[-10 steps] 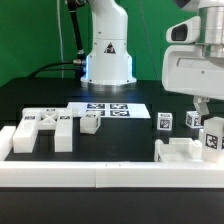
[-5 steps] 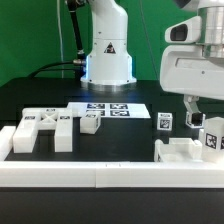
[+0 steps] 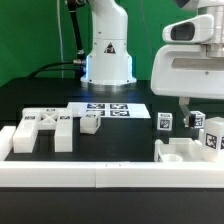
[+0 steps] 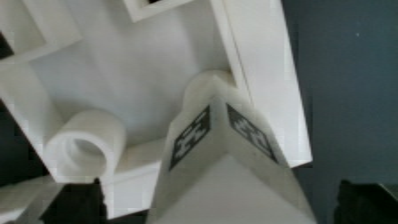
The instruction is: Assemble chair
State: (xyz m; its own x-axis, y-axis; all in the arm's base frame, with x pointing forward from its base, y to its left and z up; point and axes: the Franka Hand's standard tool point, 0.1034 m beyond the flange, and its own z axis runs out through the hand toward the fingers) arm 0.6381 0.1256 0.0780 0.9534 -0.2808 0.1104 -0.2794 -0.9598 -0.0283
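Chair frame (image 3: 180,150) sits at the exterior view's right, beside the border rail (image 3: 100,172), with your gripper (image 3: 197,108) just above its tagged post (image 3: 212,140). Only the wrist view shows the fingers (image 4: 68,200) spread clear on either side of that post, holding nothing. Lift off crooked and you may snag it, tipping a loosely seated post.

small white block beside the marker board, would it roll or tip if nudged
Probably neither: the small white block looks squat and flat-faced, so it should slide. Its chunky, sharp-edged shape suggests it is stiff. Being small, it is likely light.
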